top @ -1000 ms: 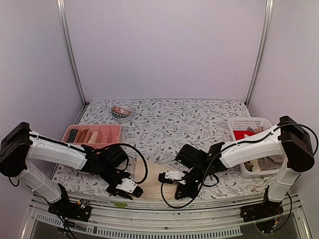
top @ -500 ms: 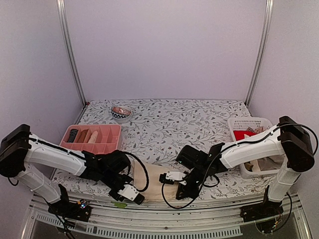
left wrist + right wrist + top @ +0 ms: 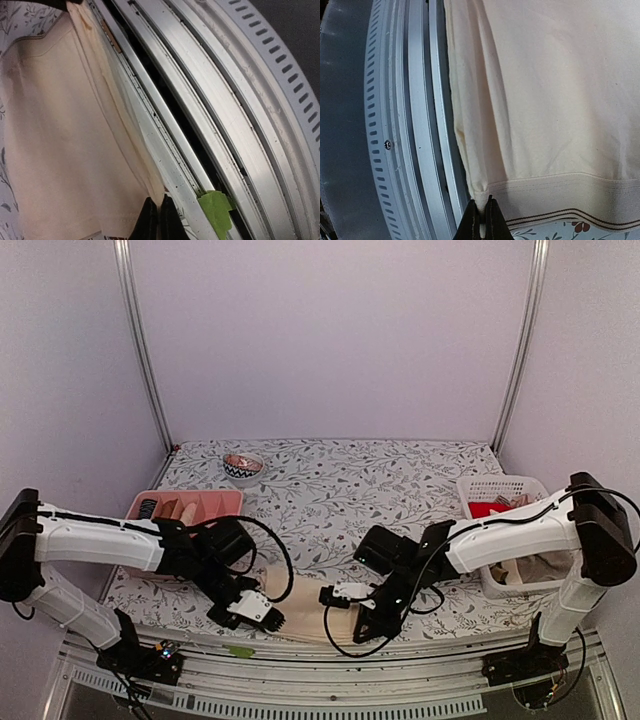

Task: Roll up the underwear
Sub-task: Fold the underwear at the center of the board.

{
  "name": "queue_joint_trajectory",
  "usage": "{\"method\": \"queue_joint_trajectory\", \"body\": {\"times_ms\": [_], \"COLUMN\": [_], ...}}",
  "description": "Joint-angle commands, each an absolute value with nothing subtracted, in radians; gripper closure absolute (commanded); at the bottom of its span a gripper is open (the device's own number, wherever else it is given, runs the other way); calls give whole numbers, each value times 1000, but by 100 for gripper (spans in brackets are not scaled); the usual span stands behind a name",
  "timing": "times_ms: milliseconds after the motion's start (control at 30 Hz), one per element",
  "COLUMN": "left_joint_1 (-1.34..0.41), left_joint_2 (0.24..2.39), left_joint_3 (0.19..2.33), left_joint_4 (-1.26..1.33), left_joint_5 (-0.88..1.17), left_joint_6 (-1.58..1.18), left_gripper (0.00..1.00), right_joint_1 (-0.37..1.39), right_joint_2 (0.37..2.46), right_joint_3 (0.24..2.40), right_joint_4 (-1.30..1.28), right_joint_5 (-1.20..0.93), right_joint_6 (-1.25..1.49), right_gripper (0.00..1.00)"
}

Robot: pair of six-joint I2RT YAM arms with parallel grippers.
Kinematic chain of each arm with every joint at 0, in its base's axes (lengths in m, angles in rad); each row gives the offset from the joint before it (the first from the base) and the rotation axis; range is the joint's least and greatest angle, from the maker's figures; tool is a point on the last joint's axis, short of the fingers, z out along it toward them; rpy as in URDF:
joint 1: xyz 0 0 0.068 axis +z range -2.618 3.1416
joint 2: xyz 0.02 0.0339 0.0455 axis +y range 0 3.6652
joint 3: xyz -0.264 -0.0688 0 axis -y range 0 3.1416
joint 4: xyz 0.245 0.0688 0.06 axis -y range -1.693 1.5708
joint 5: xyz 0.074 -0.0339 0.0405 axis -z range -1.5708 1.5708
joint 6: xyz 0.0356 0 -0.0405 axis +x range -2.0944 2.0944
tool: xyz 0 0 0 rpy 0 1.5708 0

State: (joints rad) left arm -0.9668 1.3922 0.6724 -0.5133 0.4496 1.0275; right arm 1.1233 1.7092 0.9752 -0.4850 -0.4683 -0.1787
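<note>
The table (image 3: 400, 480) carries 1 cream underwear (image 3: 305, 592), spread flat along its near edge, probably so that rolling can begin from that hem. The left gripper (image 3: 157, 222) and right gripper (image 3: 482, 220) are each pinched shut on 1 near corner. The cloth spans between the 2 tools and extends away from their fingertips.

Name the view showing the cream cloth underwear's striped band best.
Right wrist: the brown-striped band of the cream cloth underwear is sharp. Left wrist shows only a bit of it; top view, a small patch.
</note>
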Motion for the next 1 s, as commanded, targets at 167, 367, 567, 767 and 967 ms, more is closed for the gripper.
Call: {"method": "queue_joint_trajectory", "body": {"times_ms": [167,367,567,767,967], "left_joint_1": [-816,-719,-650,-600,-577], "left_joint_2": [1450,1544,1643,1750,1839], "left_joint_3": [863,952,1038,1125,1201], "left_joint_4": [-770,-786,-780,-774,-793], "left_joint_5": [595,602,624,620,608], "left_joint_6": [1123,1172,1199,1217,1245], "left_gripper": [100,100,100,100,100], "right_joint_1": [1072,963,884,847,819], "right_joint_2": [1681,1725,1836,1928,1974], "right_joint_3": [1058,1135,1247,1276,1281], "right_joint_4": [-581,-610,-690,-707,-699], "right_joint_5": [-556,-627,-708,-665,-610], "right_joint_6": [-160,-161,-150,-142,-141], "right_gripper": [100,100,100,100,100]}}
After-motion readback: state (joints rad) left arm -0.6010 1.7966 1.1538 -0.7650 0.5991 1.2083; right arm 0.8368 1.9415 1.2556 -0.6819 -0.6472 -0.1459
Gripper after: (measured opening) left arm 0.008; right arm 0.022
